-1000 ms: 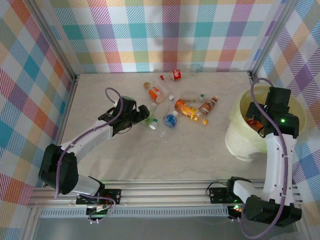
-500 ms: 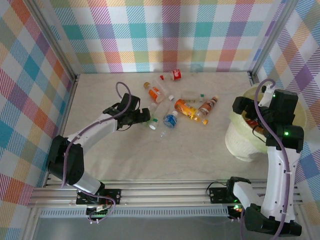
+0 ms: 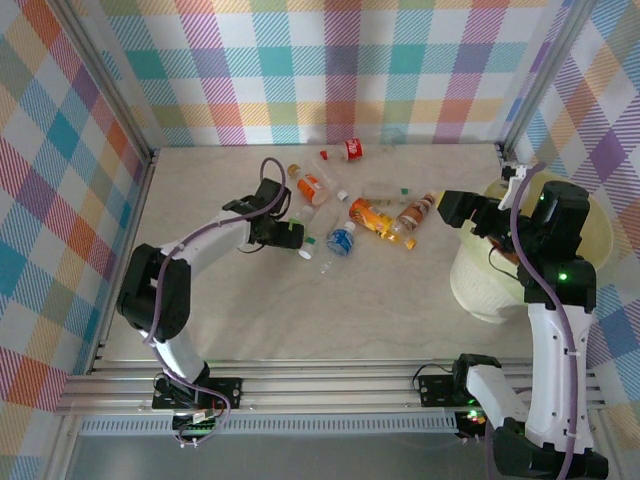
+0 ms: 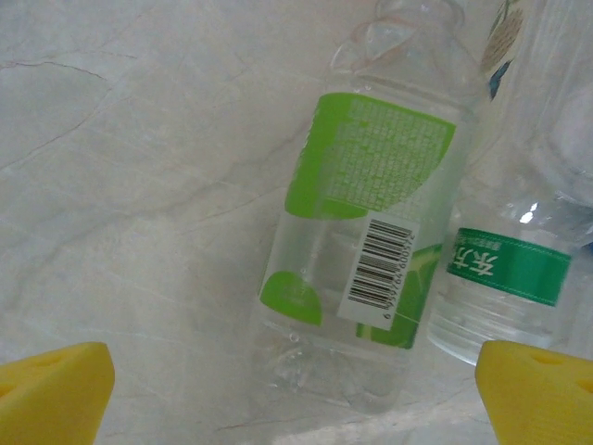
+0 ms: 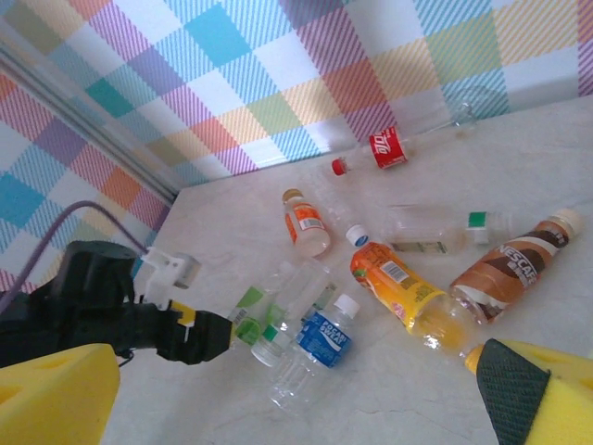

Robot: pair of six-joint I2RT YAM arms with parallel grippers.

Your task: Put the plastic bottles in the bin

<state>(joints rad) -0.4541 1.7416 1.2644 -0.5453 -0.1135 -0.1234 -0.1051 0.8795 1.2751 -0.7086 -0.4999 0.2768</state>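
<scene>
Where the plastic bottles lay: loose on the tabletop, all on their sides, clustered well to the left of the bin; none seen held.
Bin: pale tub, upright at the right edge of the tabletop; contents mostly hidden by the right arm.
Green-labelled bottle: clear, empty-looking, at the end of the cluster farthest from the bin; touching a green-banded bottle on its bin side.
Blue-labelled bottle: just bin-ward of those two.
Orange bottle and brown bottle: nearest the bin of the cluster, close together.
Red-labelled bottle: apart from the rest, far from the bin, by the back wall.
Left hand: released, jaws wide, low over the base end of the green-labelled bottle; grasping nothing.
Right hand: released and empty, raised just beside the bin's rim, on the cluster side.
Handling, judged: light, thin-walled, likely to dent under a firm squeeze; smooth and round, so prone to roll or slip.
Hold, judged: across the labelled mid-body, jaws square to the long axis, away from the tapered neck.
Risk, judged: closing on the green-labelled bottle may nudge its neighbour toward the bin.
</scene>
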